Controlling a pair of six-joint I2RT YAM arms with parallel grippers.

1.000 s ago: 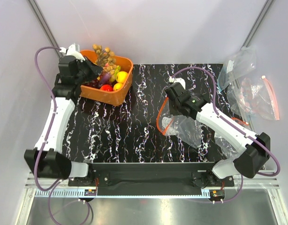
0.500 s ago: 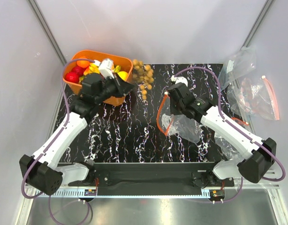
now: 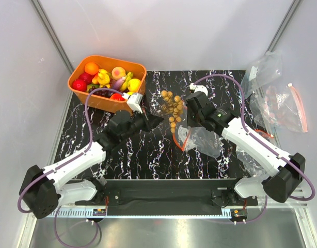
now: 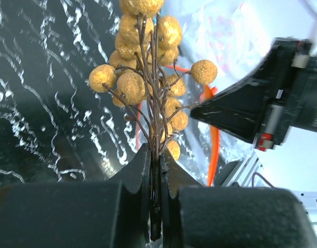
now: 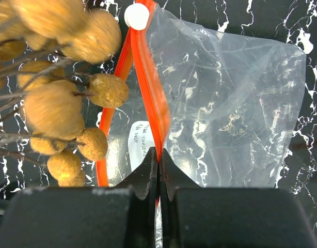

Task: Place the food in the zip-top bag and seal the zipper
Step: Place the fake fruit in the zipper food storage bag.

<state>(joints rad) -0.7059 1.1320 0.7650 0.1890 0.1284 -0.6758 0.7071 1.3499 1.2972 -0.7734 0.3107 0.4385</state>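
Observation:
My left gripper [image 3: 157, 120] [image 4: 156, 155] is shut on the brown stems of a bunch of round tan fruits [image 3: 172, 106] [image 4: 143, 67] and holds it above the table, right at the mouth of the zip-top bag [image 3: 204, 140] [image 5: 225, 103]. My right gripper [image 3: 188, 114] [image 5: 158, 155] is shut on one lip of the orange-red zipper [image 5: 151, 93] [image 4: 215, 139] and holds the mouth open. The other lip curves away to the left. The bunch [image 5: 60, 103] hangs just left of the opening. A white slider [image 5: 137, 16] sits at the strip's far end, and the white label [image 5: 138, 144] shows below.
An orange basket [image 3: 104, 103] with several colourful toy fruits stands at the back left. Larger clear bags [image 3: 267, 77] lie at the right edge, one with a thin pink-red strip [image 3: 299, 108]. White walls and metal posts close in the table.
My left arm has swung from the basket to the right, carrying the bunch to the bag's mouth. My right gripper has kept its hold on the zipper, nearly in place.

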